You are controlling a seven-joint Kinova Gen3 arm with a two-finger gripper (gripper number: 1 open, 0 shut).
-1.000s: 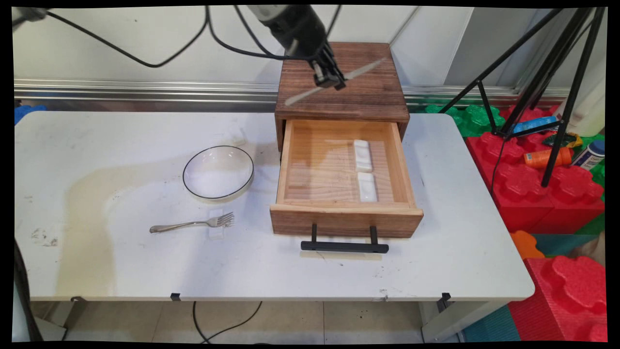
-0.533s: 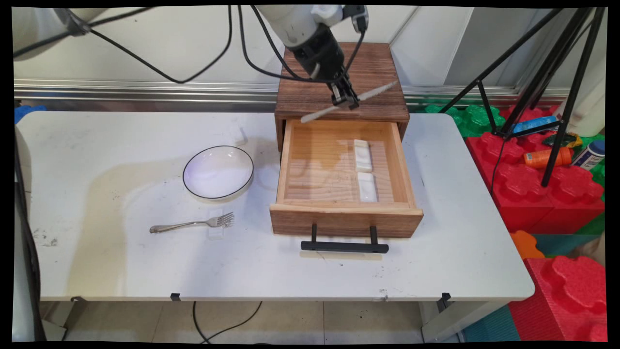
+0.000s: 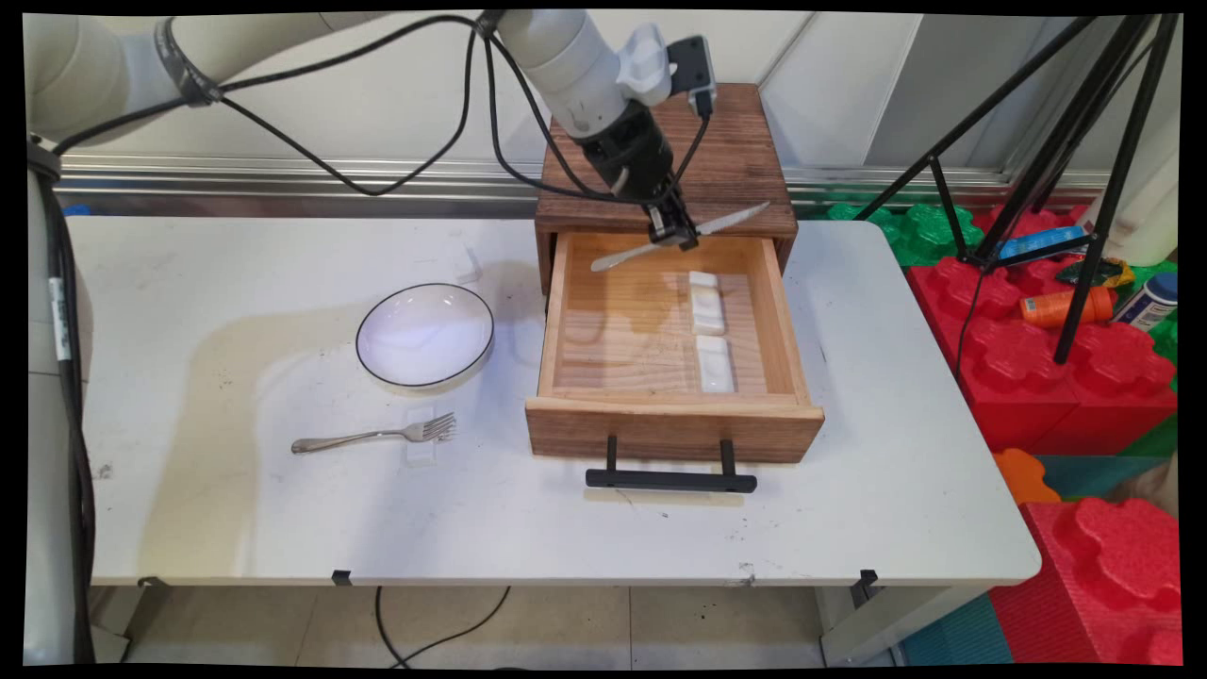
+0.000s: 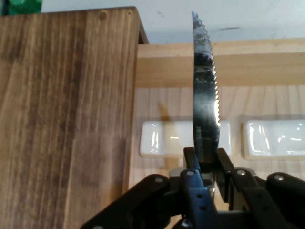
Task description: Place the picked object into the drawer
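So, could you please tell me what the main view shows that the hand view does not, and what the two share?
Only the main view shows the bowl, the fork, the drawer's black handle, and the knife's whole length. Only the hand view shows the blade's serrated edge and the claw clamped on it up close. Both show the knife held over the open drawer, the two white rests inside it, and the dark wooden cabinet.
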